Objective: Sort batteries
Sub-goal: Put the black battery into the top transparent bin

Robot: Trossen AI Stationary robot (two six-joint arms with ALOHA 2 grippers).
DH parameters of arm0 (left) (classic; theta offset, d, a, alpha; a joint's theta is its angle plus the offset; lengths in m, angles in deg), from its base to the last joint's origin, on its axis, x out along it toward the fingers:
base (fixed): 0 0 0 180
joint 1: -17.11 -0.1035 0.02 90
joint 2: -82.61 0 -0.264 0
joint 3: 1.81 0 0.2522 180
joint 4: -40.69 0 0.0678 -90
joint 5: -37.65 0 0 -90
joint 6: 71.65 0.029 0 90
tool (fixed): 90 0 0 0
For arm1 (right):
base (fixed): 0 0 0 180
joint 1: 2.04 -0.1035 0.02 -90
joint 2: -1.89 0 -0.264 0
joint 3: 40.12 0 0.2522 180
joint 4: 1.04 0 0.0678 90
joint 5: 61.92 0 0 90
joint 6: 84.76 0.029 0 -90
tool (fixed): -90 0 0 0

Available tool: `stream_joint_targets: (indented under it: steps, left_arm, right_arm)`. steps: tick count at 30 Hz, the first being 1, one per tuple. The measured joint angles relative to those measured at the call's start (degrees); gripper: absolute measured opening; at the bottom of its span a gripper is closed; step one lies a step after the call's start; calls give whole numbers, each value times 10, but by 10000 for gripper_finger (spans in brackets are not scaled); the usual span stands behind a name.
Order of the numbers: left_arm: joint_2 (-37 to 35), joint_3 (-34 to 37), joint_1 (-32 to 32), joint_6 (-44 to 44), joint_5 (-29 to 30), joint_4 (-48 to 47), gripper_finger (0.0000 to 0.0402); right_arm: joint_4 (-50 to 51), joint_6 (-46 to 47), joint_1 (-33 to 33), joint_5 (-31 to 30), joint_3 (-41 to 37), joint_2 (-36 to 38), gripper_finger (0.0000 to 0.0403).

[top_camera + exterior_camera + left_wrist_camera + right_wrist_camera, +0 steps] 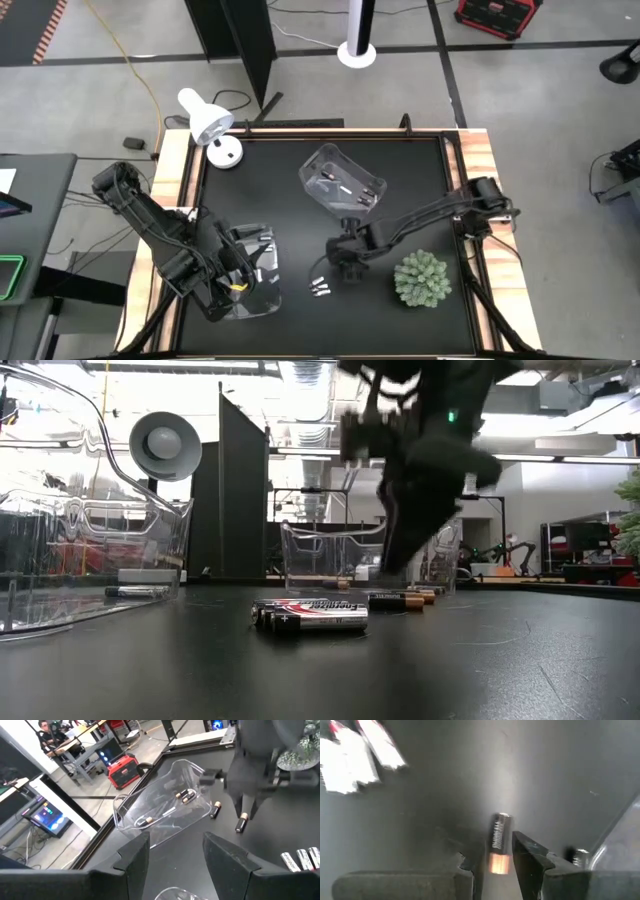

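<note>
Silvery batteries point(310, 617) are found nearest the low camera, bunched side by side on the black table point(420, 190), a short way in front of the far clear bin point(343, 180), which gets used as the landmark here. Just past them, between that bunch and the bin, a dark copper-ended battery point(498, 842) lies between the open fingers of the right gripper point(347, 256), still on the table; probably it's about to be grasped for the bin, since similar copper-ended cells point(185, 796) are already lying inside. One more dark one is left on the table close to the bin's front. Well off to the bin's side, the left gripper point(176, 851) is kept spread wide over the near clear bin point(255, 280), nothing held, seemingly waiting for silvery ones.
</note>
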Motion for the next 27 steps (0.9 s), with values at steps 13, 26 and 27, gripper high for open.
stream_joint_targets:
  steps: [13,26,27]
  left_arm:
    - [0,0,0,-1,0,-1,177]
    - [0,0,0,-1,0,-2,177]
    - [0,0,0,-1,0,-2,177]
  right_arm:
    - [15,22,17,2,0,-44,113]
    - [9,19,3,2,0,-41,8]
    - [8,18,2,2,0,-41,7]
